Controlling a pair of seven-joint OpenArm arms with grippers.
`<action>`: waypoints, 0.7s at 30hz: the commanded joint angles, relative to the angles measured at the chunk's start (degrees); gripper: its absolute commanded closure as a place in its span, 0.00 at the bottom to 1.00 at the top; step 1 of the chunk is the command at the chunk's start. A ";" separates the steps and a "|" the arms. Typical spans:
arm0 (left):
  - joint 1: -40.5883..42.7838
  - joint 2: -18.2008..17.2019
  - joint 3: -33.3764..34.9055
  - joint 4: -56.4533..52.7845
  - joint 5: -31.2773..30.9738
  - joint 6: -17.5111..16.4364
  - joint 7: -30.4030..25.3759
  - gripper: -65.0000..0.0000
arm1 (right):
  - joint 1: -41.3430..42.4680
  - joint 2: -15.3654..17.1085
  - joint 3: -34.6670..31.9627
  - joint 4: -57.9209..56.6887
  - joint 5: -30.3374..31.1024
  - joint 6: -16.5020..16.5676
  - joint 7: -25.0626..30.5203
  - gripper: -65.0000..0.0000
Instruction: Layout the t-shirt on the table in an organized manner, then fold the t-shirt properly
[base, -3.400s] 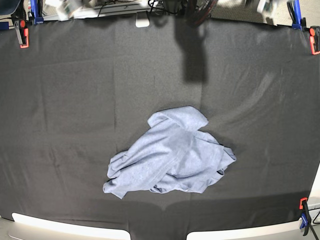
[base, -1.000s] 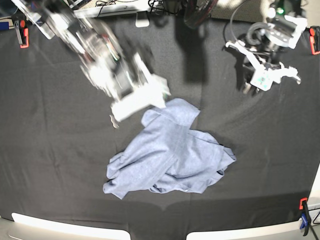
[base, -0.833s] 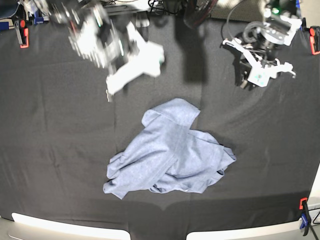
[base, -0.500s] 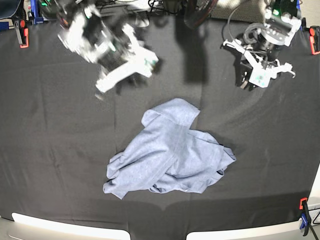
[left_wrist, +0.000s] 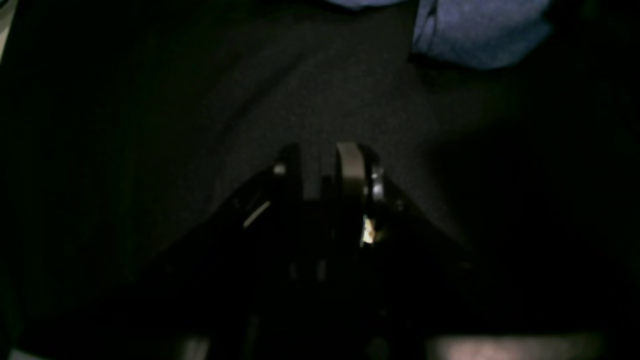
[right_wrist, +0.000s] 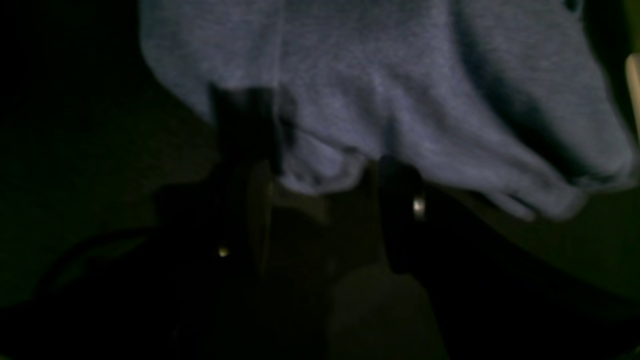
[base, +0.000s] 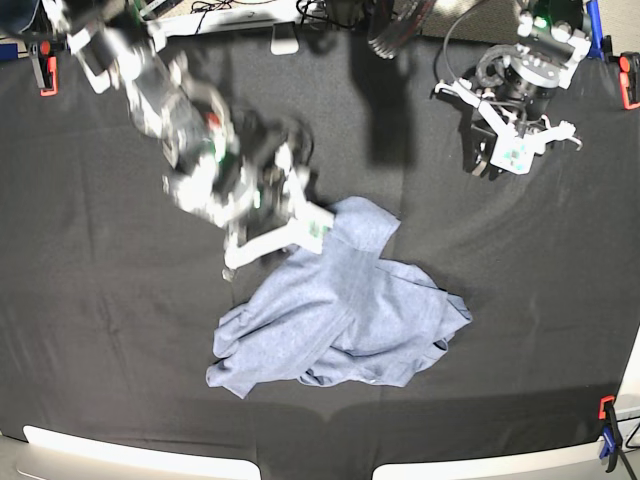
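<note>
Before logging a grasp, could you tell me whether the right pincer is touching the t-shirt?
Cannot tell. In the right wrist view the open right pincer frames the t-shirt edge, but the image is too dark and blurred to show contact or a gap.

Both wrist views are very dark. In the right wrist view the t-shirt (right_wrist: 380, 100) is cut off by the top edge, and the right end effector (right_wrist: 320, 200) shows only as dim shapes against a fold. In the base view that end effector (base: 275, 240) is motion-blurred. The left end effector (left_wrist: 320, 170) is mostly lost in shadow, with the t-shirt clipped at the top.
</note>
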 joint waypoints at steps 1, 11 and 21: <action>-0.13 -0.31 -0.24 0.92 -0.04 0.46 -1.31 0.83 | 1.92 -0.33 -0.22 -0.39 1.14 1.27 0.94 0.49; -0.28 -0.33 -0.24 0.92 3.10 0.46 -1.33 0.83 | 5.33 -1.88 -10.45 -6.38 -1.07 0.66 0.92 0.51; -0.24 -0.31 -0.24 0.92 2.91 0.48 -1.31 0.83 | 6.29 -2.21 -9.94 -7.13 -4.33 -2.99 1.14 0.80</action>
